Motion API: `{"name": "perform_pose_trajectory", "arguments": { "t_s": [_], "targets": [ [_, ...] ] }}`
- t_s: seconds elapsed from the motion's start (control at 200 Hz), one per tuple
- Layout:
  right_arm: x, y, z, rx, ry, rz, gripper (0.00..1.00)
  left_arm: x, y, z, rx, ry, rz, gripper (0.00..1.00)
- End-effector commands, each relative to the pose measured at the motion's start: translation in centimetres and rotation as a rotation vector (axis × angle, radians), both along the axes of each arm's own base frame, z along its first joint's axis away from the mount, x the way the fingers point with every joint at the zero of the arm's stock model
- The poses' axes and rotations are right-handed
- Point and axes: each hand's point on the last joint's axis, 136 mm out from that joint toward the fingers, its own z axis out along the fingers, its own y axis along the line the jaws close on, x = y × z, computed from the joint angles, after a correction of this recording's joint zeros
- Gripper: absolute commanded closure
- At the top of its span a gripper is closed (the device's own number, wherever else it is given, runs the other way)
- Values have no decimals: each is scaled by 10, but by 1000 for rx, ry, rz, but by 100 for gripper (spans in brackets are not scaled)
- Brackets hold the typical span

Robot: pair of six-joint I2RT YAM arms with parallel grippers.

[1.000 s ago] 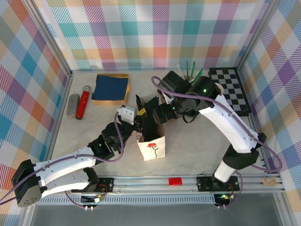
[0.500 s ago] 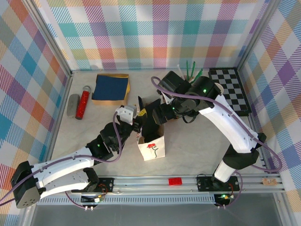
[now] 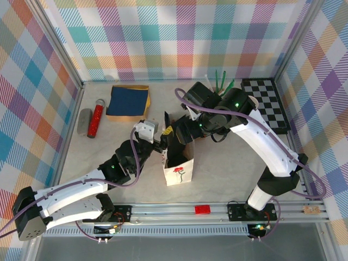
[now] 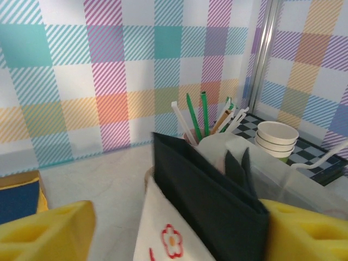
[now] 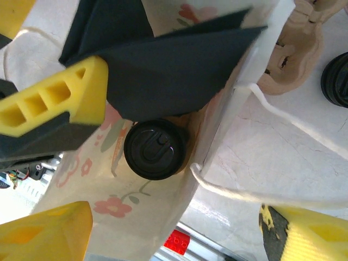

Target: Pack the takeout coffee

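From the top camera, the white paper bag (image 3: 179, 173) with a red flower print stands upright on the table (image 3: 228, 163), near the middle and a little toward the near edge. The left gripper (image 3: 161, 143) reaches its left rim, and the right gripper (image 3: 177, 134) hangs over its far rim. At the far left lie a blue and yellow cloth (image 3: 129, 100) and a red tube (image 3: 96, 117). A checkered board (image 3: 265, 103) lies at the far right.

In the left wrist camera, the left gripper's 2 yellow fingers (image 4: 43, 234) stand wide apart with the bag's top between them, its dark lining folded inward. 1 finger seems to touch that fold, though the edge there is blurred. Nothing is clamped. Beyond the bag stand green and white straws (image 4: 194, 117) and a stack of paper cups (image 4: 276, 138).

In the right wrist camera, the takeout coffee (image 5: 156, 149) sits upright on the bottom of the bag, black lid up, close to the wall that carries the string handle (image 5: 228, 187). The right gripper's fingers (image 5: 49, 231) are spread wide, 1 on each side of that wall, and grip nothing. Outside the bag lie a pulp cup carrier (image 5: 293, 49) and a loose black lid (image 5: 337, 79).
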Motion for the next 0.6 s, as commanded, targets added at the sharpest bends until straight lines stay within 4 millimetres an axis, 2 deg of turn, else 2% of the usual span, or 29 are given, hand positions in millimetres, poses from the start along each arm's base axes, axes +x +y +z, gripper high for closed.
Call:
{"name": "perform_pose_trajectory", "arguments": {
  "t_s": [0.0, 0.59],
  "targets": [
    [-3, 1, 5, 14, -2, 10, 20, -6, 2, 25, -39, -20, -14, 21],
    [-6, -1, 8, 30, -6, 6, 20, -7, 9, 33, -57, 8, 9, 18]
  ]
}}
